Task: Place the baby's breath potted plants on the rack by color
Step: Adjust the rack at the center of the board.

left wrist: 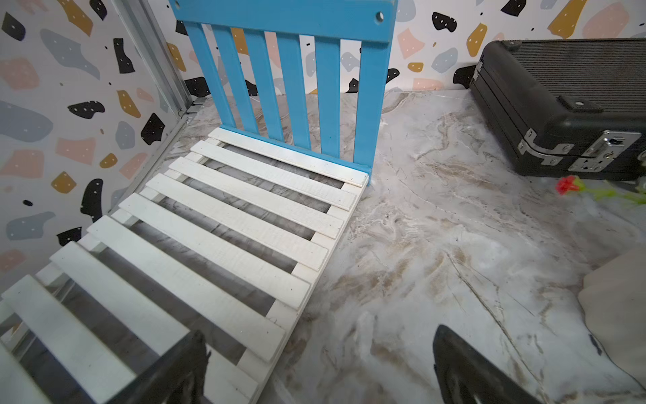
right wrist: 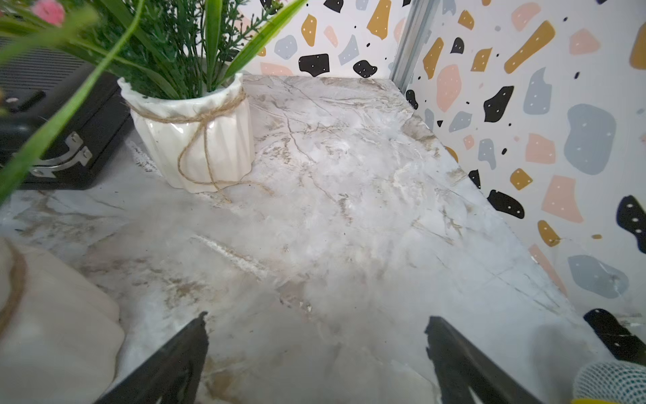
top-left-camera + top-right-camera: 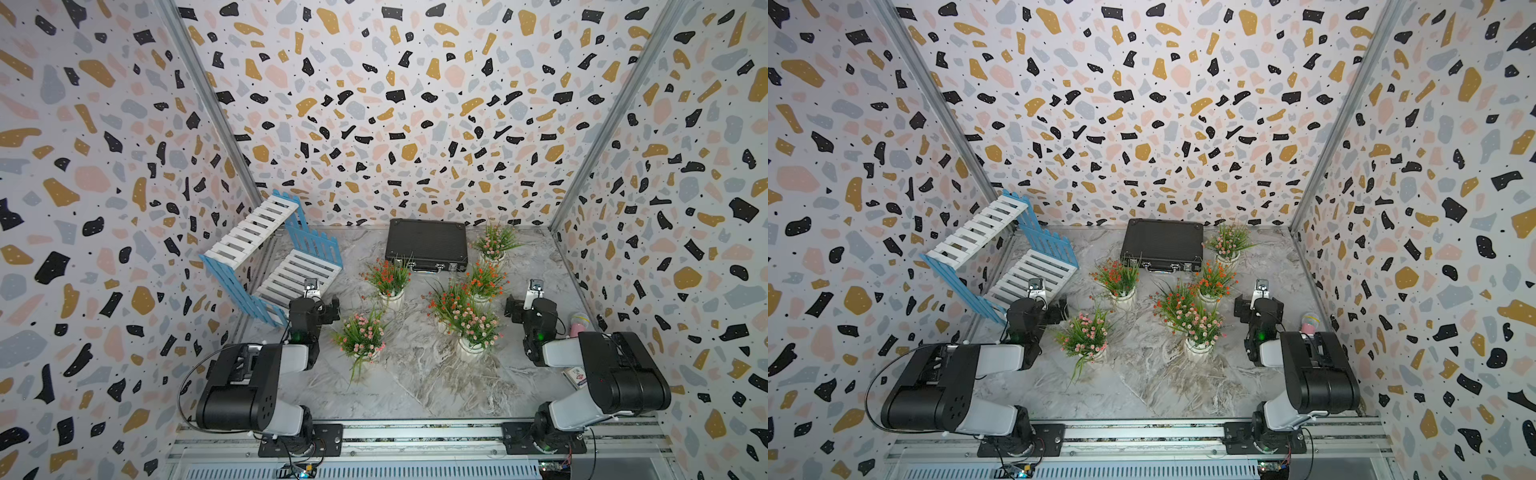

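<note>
Starting at the far left and finding the rack [image 3: 253, 230] standing slantwise in the corner by the side wall, both white slatted tiers lying bare, likely parked there to keep the marbled tabletop [image 3: 415, 382] free for sorting. Seeing the left gripper [image 1: 320, 332] hovering low beside the front edge of the lower tier, jaws spread wide and carrying nothing, seemingly waiting on the drop-off side. Moving rightward and counting all six baby's breath potted plants [image 3: 1200, 324] standing upright on the tabletop, none on the rack. Passing the near pink plant [image 3: 361, 336] just beside the left arm, then the lone orange-red plant [image 3: 388, 276] behind it, just in front of the black briefcase [image 3: 426, 245]. Coming next to a tight cluster with leaves overlapping: the middle orange-red plant [image 3: 451, 301], the rear orange-red plant [image 3: 484, 280] and the front pink plant [image 3: 478, 322]. Finding the back pink plant [image 3: 494, 241] just beside the briefcase's right end. Judging the colours as mixed and the sorting as not yet begun. Ending at the right gripper [image 2: 316, 318], hanging over bare tabletop with jaws wide and empty, facing that back plant's ribbed, twine-tied pot [image 2: 195, 140]. Expecting the tangled cluster to be snagging neighbours during any lift.
</note>
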### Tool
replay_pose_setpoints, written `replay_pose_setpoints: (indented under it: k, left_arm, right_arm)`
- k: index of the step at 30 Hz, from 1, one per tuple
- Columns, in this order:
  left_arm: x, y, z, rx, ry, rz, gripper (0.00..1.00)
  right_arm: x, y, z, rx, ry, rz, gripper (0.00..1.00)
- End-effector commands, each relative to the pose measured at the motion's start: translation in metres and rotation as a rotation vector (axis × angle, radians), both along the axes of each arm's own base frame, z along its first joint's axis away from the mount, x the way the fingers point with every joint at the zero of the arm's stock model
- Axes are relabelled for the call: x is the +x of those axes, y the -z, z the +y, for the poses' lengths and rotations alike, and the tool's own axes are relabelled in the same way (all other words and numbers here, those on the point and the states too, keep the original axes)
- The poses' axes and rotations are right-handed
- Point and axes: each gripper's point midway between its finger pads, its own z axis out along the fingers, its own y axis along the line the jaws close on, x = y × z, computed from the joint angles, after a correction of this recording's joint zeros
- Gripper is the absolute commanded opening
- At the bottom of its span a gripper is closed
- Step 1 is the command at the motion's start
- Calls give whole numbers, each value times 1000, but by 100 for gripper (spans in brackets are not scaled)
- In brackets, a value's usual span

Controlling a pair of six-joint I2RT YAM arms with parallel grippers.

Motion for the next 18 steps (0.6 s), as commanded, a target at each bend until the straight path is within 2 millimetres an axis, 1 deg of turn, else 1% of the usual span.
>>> replay_pose_setpoints:
  k: [1,18]
  left_arm:
    - [3,-13,0,1,6,-51,99]
    - [3,-12,-1,-6,12,-45,99]
  right_arm:
    - [4,-6,-3,5,17,-12,100]
    - [4,-6,-3,5,18,-11,100]
